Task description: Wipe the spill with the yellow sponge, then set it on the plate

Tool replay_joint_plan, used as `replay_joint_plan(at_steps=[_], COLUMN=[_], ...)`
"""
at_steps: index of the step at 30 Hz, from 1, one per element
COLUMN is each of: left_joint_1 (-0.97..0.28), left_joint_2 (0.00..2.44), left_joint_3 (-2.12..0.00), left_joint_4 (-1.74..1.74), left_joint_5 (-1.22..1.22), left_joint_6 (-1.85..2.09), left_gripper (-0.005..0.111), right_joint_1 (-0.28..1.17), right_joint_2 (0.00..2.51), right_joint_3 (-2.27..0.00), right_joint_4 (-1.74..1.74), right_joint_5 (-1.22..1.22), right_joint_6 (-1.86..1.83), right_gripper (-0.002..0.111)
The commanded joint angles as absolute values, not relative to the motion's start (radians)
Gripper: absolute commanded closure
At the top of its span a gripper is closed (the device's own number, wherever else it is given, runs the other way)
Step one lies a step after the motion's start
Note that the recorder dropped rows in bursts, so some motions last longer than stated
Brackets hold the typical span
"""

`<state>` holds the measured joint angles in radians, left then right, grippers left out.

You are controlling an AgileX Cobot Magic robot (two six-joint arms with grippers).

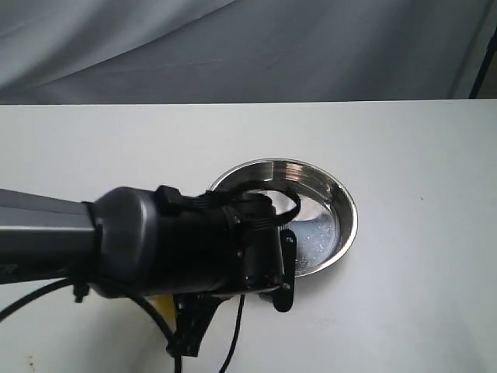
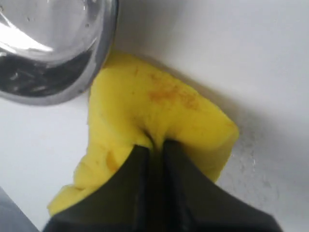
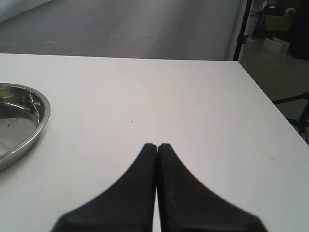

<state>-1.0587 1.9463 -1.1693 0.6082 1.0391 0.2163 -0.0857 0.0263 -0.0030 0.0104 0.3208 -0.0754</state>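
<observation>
My left gripper (image 2: 153, 145) is shut on the yellow sponge (image 2: 154, 106), pinching its foam into a fold. The sponge has brownish-orange smears on its top face and sits on the white table right beside the rim of the plate (image 2: 104, 53). In the exterior view the left arm covers the sponge almost wholly; only a yellow sliver (image 1: 159, 299) shows under it, next to the shiny steel plate (image 1: 342, 202). The spill is hidden. My right gripper (image 3: 157, 146) is shut and empty above bare table, with the plate (image 3: 41, 118) off to one side.
A faint wet, speckled patch (image 2: 253, 162) marks the table beside the sponge. The left arm's dark body (image 1: 155, 241) and cables overhang the plate's near rim. A grey cloth backdrop (image 1: 248, 47) hangs behind the table. The table's edge (image 3: 263, 96) borders a stand and boxes.
</observation>
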Motion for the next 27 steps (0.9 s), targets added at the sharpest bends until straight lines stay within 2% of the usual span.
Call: replay_joint_plan(at_steps=[1,5,13,19,27], left_joint_1=[-1.063,-1.063,-1.056,-0.930,-0.652], left_joint_2=[1.791,1.507,1.355,1.366,1.366], left_joint_3=[-1.179,-1.179,-1.177,-1.056,-0.812], left_joint_4=[0.636,0.648,0.532,0.262,-0.184], left_joint_5=[1.149,1.097,0.989,0.690,0.432], left_joint_6=[0.211,0.181,0.181,0.183,0.196], left_gripper=[0.107,0.107,0.107,0.107,0.107], right_joint_1=[-0.090,-0.090,-0.090,-0.090,-0.090], right_joint_2=[0.021,0.021,0.021,0.021,0.021], right_joint_3=[0.000,0.000,0.000,0.000,0.000], right_joint_4=[0.000,0.000,0.000,0.000,0.000], right_joint_5=[0.319,0.319,0.319,0.319,0.319], right_joint_6=[-0.074,-0.074,-0.074,-0.074,-0.074], right_gripper=[0.108,0.108,0.108,0.108,0.108])
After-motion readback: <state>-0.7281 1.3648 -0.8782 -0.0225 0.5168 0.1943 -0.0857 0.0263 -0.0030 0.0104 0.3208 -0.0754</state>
